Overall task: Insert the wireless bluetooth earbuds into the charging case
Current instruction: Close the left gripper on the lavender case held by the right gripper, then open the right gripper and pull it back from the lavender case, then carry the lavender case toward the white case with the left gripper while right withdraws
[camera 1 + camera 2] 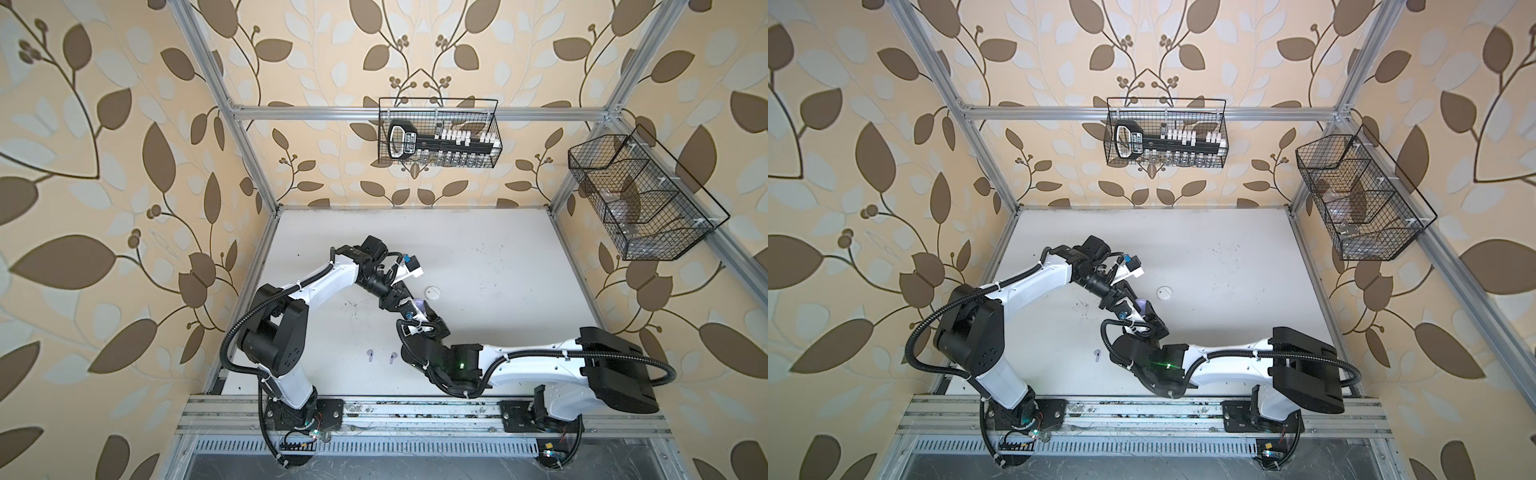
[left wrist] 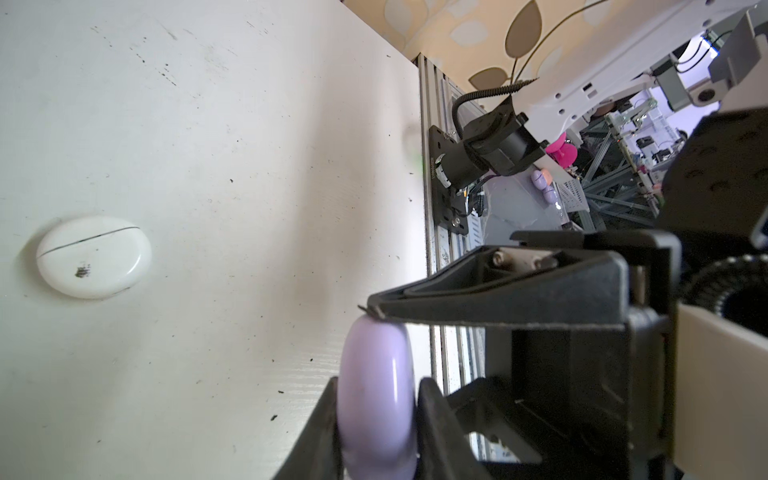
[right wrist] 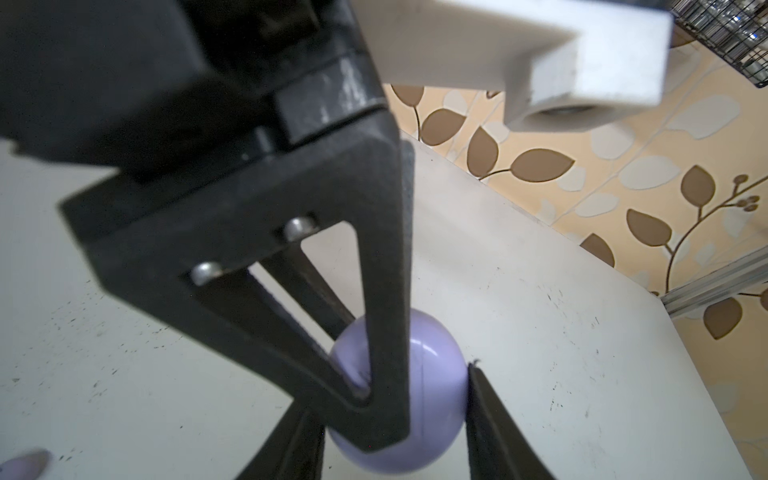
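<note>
Roughly mid-table (image 1: 498, 257), both arms meet at the lavender charging case (image 2: 376, 395). The right hand (image 3: 390, 399) grips it. One black finger presses against each side of the rim, so the round case stands on edge between them, its lid seam a thin, closed line. The left hand (image 2: 374, 311) reaches in from the far side, and the tip of one finger is at one flat face of the case. Its second finger is at the opposite face, but I cannot tell whether the pair actually pinches the case or only rests there. The case is held well above the table.

A lavender earbud (image 1: 369, 354) and a second lavender earbud (image 1: 393, 356) lie on the table nearer the arms' bases. They are side by side, a little apart, and well away from the held case. In a top view the right arm hides the second one.

The white charging case (image 2: 93, 256) lies flat and closed on the table just beyond the two hands, near them but not touching. It has a dark smudge on its shell.
</note>
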Controlling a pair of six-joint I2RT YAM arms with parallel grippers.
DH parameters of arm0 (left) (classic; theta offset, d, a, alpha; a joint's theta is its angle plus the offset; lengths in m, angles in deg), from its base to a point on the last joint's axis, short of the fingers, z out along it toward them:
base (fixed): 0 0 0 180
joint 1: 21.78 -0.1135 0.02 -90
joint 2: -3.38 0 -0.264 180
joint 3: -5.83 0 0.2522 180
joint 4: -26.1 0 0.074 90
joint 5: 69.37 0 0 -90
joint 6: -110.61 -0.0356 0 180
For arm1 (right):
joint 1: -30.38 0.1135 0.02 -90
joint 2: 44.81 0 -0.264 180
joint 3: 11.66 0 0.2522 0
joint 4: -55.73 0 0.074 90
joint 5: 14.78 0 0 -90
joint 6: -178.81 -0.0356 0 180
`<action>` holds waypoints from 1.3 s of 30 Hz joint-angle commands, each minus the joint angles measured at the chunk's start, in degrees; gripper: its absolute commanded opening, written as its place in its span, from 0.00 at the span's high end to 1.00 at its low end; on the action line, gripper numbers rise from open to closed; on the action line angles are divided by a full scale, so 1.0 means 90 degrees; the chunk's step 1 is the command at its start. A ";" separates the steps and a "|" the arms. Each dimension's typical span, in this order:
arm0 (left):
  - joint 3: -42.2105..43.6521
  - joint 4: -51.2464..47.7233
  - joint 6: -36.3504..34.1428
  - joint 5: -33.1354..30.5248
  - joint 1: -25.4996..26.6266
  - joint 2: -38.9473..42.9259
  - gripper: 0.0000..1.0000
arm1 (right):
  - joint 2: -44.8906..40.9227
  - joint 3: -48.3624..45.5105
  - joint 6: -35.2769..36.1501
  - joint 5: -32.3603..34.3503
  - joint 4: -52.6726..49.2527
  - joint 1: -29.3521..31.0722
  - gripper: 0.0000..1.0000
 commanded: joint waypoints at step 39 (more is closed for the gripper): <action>0.0164 0.2098 0.1162 -0.0061 0.0087 -0.0186 0.95 | -0.2188 -0.0749 -0.5861 0.0866 -0.4858 0.0692 0.17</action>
